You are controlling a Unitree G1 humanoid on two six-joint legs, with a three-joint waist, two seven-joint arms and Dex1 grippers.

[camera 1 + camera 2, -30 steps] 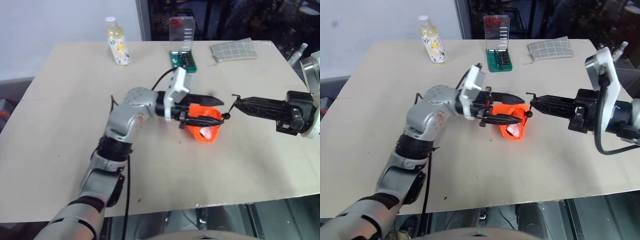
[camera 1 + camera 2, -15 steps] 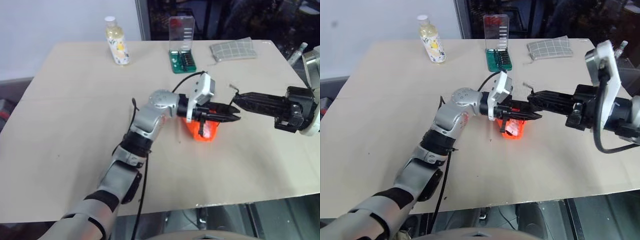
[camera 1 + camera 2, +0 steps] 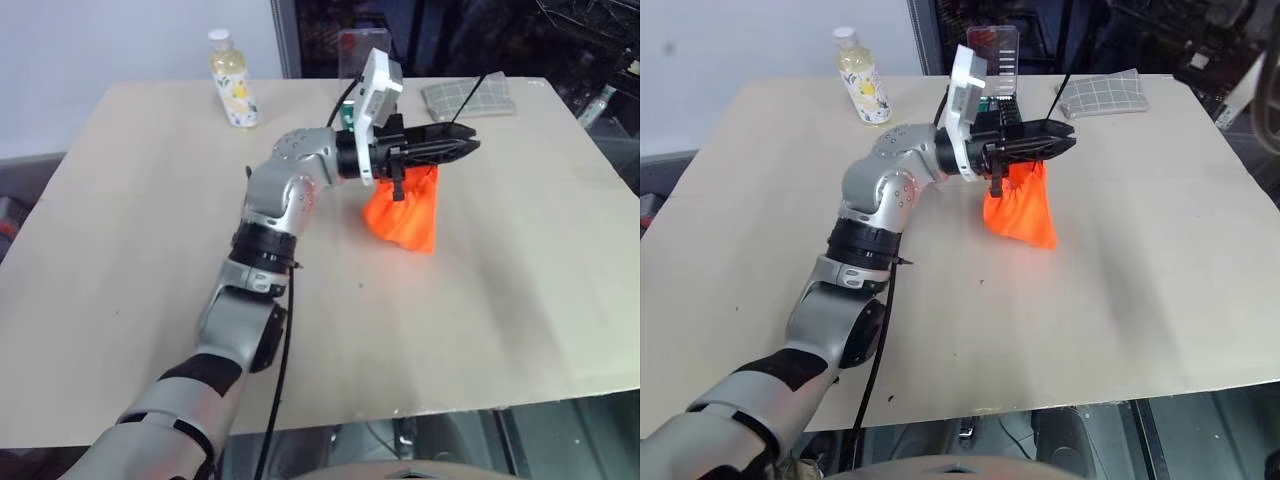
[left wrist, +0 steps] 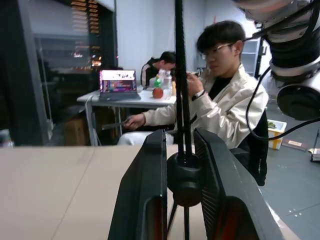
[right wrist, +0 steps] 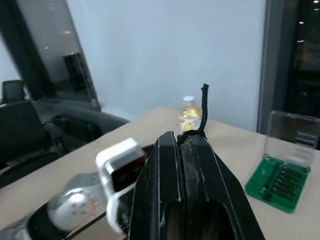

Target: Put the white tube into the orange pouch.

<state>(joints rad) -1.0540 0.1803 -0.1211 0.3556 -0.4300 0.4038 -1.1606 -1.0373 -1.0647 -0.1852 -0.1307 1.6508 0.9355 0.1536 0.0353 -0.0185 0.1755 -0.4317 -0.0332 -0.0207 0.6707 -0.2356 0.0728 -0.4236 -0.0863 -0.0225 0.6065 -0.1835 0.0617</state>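
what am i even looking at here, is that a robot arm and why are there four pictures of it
It is a humanoid robot with two arms, each ending in a gripper with two black fingers. Two pictures come from cameras in its head, looking down over a table. The other two come from cameras on its wrists, looking along the fingers.

The left gripper holds the orange pouch up by its top, so the pouch hangs down to the table. In the left wrist view the fingers pinch the black toggle on the pouch's cord. The right gripper is shut on the end of that black cord, pulling it upward.

Also on the table: a yellowish bottle, a green case of screwdriver bits and a checked cloth. People sit in the background.
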